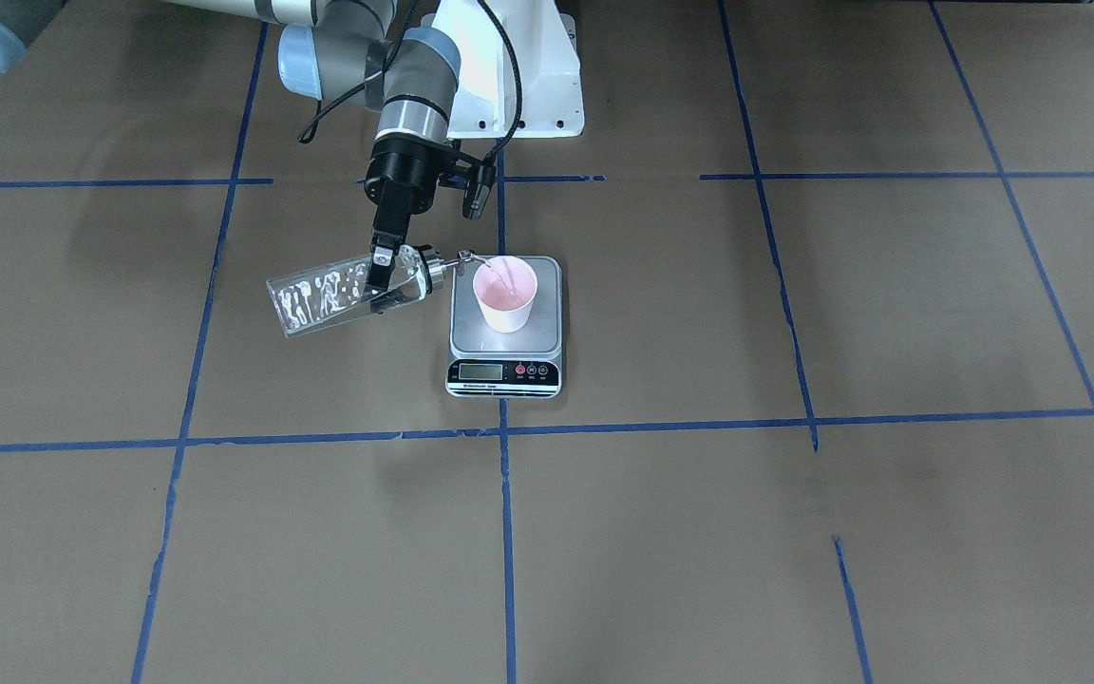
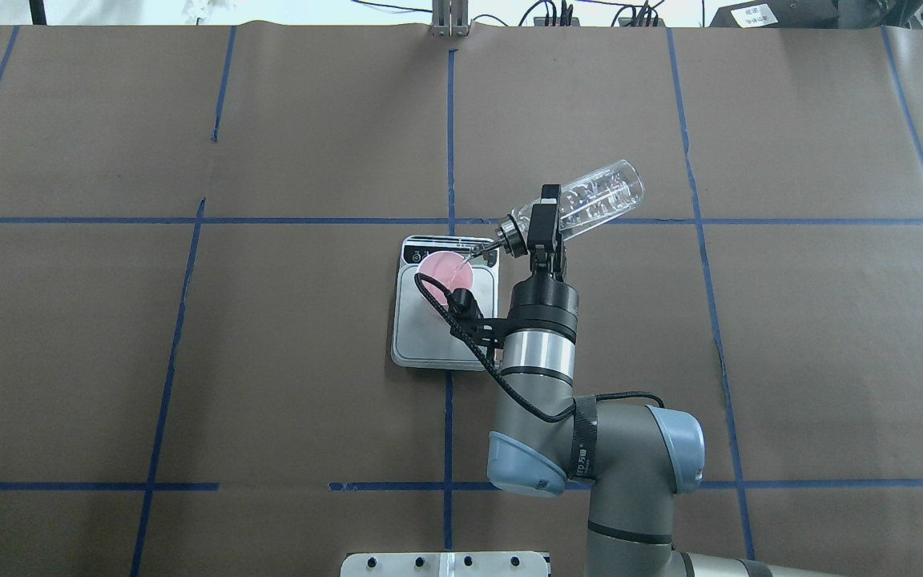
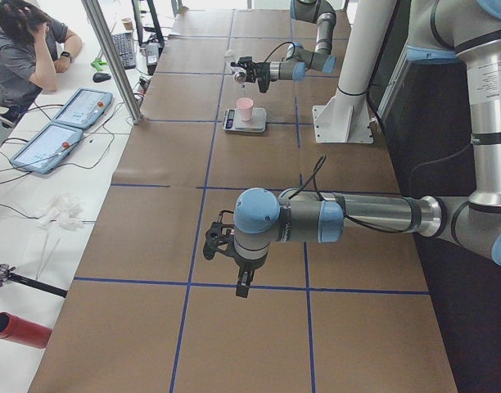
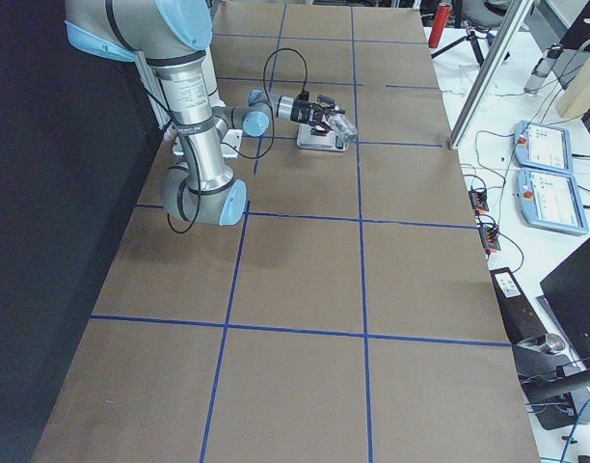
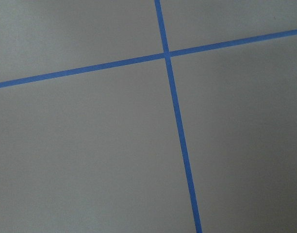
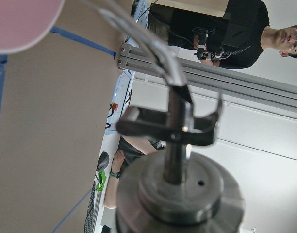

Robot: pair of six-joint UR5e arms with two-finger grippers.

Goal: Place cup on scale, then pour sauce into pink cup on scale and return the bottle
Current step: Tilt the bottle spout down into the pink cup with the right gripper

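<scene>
While atop scale [image 1: 469, 328], cup [image 1: 506, 296]; sauce [image 1: 305, 309] in tipped bottle [image 1: 343, 287]

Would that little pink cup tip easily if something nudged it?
Probably: the cup looks small, thin-walled and light, and it narrows toward its base. It stands loose on the smooth steel scale, so it might slide too.

This is looking like a robotics lab: blue tape lines [image 1: 508, 532] are gridding a brown paper-covered table [image 1: 794, 551], two pale blue touchscreen control pendants [image 3: 39, 147] are lying on a white side bench [image 3: 13, 246], where a person [image 3: 25, 49] is sitting among cables.
</scene>
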